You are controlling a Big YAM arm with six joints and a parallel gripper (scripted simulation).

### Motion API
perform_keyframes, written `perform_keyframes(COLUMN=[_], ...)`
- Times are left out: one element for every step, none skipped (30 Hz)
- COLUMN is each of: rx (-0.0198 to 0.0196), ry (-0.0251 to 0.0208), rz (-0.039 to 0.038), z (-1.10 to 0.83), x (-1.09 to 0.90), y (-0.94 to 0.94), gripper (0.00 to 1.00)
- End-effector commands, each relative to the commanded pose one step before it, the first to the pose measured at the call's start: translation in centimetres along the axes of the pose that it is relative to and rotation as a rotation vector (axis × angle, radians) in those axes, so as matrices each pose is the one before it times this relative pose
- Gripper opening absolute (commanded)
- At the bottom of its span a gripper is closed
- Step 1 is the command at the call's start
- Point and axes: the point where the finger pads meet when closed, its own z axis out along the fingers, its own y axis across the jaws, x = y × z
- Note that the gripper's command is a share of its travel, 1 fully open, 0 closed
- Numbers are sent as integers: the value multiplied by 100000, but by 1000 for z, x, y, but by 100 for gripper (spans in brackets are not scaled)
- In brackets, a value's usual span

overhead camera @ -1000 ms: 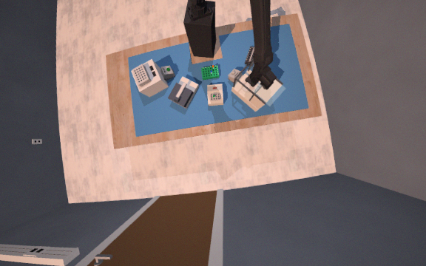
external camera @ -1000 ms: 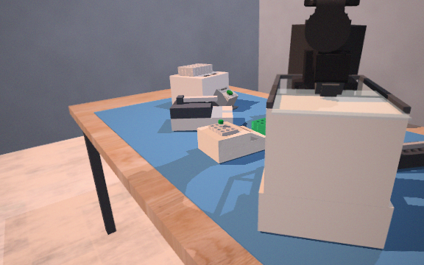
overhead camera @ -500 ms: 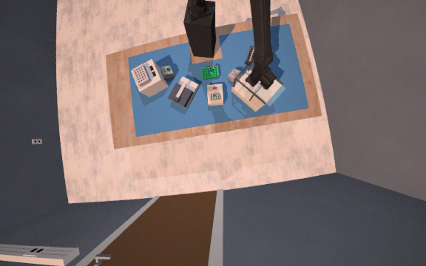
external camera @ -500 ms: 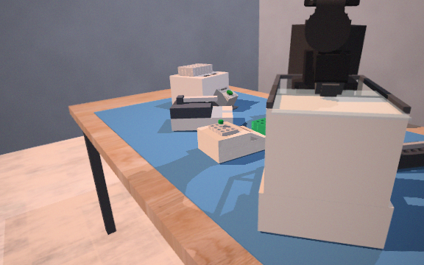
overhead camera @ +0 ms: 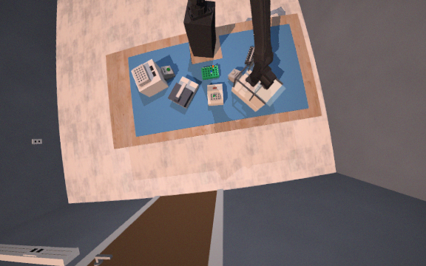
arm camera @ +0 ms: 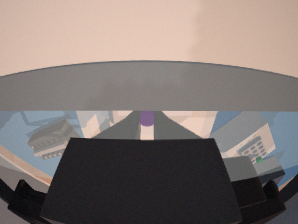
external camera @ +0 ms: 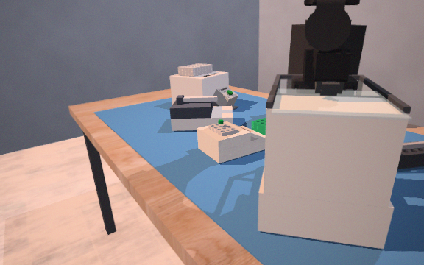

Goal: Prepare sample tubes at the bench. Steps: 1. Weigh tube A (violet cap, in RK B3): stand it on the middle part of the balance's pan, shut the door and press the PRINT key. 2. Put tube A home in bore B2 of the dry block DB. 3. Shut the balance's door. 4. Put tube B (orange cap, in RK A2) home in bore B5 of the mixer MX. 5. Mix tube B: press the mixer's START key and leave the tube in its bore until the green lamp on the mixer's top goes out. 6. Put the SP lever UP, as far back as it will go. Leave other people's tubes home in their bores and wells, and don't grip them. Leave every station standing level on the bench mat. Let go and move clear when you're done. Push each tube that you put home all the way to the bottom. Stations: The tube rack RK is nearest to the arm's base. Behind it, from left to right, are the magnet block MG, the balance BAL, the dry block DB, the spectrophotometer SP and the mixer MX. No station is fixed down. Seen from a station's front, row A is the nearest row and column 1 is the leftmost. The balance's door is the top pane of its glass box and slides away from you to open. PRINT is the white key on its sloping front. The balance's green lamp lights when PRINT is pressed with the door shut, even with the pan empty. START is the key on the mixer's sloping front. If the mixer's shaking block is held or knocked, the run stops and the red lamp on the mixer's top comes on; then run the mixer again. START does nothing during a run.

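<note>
My gripper (overhead camera: 259, 87) (external camera: 329, 88) (arm camera: 147, 136) reaches down through the open top of the balance (overhead camera: 254, 100) (external camera: 330, 165). It is shut on tube A (arm camera: 147, 119), whose violet cap shows between the fingers in the wrist view. A straight grey strip of the balance's housing crosses the view just past the tube. I cannot tell whether the tube touches the pan. The balance's walls hide the tube in the top and exterior views. The green rack RK (overhead camera: 208, 72) (external camera: 259, 126) holds the orange-capped tube B (overhead camera: 213, 66).
The dry block DB (overhead camera: 215, 94) (external camera: 230, 140), the spectrophotometer SP (overhead camera: 183, 92) (external camera: 197, 110) and the mixer MX (overhead camera: 150, 76) (external camera: 199, 82) stand along the mat. The dark magnet block MG (overhead camera: 250, 55) (external camera: 416, 154) lies on the balance's other side.
</note>
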Motion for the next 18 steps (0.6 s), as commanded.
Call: perform_keyframes(rx=[186,-36,-35,-35,-34,0,0,-31,-34,-18,3,3,1,4,3,4,4,4], ry=[-4105,421,408,397,385,0,0,380,377,210,-2,-2,2,-2,-2,-2,-2,-2], rz=[-235,22,22,21,21,0,0,22,21,14,4,4,1,4,4,4,4,4], z=[-2295,-90,-92,-93,-95,0,0,-87,-94,-126,-167,-167,-176,-167,-167,-167,-167,-167], x=[-2107,246,239,232,226,0,0,228,222,126,4,3,2,4,4,4,4,4], y=[398,-9,-10,-10,-10,0,0,-16,-9,-17,-28,-28,-26,-28,-28,-28,-28,-28], gripper=[9,9,9,9,9,9,9,9,9,9,9,9,9,9,9,9,9,9])
